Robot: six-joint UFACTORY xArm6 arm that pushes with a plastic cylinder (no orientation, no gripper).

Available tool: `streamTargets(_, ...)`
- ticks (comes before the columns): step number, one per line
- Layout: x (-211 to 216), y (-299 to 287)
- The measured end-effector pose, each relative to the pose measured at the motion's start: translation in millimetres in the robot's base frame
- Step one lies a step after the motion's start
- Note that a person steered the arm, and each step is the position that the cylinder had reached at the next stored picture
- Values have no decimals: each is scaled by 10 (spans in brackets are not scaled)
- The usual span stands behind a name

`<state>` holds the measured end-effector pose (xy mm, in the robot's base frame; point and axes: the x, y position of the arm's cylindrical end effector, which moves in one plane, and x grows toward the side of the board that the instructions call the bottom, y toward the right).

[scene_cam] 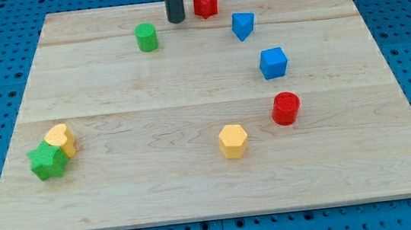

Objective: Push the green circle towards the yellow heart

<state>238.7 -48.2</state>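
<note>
1. My tip (176,21) rests on the bench (213,183) near the view's top, between the green circle (147,38) at its left and the red star (205,4) at its right, touching neither; there are no fingers, only the rod
2. The yellow heart (61,138) sits far off at the view's lower left, touching a green star (47,161)
3. A blue block (243,25), blue cube (273,63), red cylinder (286,108) and yellow hexagon (233,140) curve down the view's right
</note>
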Motion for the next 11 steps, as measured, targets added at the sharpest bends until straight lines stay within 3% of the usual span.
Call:
streamTargets(1, 341, -501)
streamTargets(2, 293, -673)
streamTargets(7, 293, -697)
streamTargets(9, 606, -832)
streamTargets(10, 753, -578)
streamTargets(11, 1192, -761)
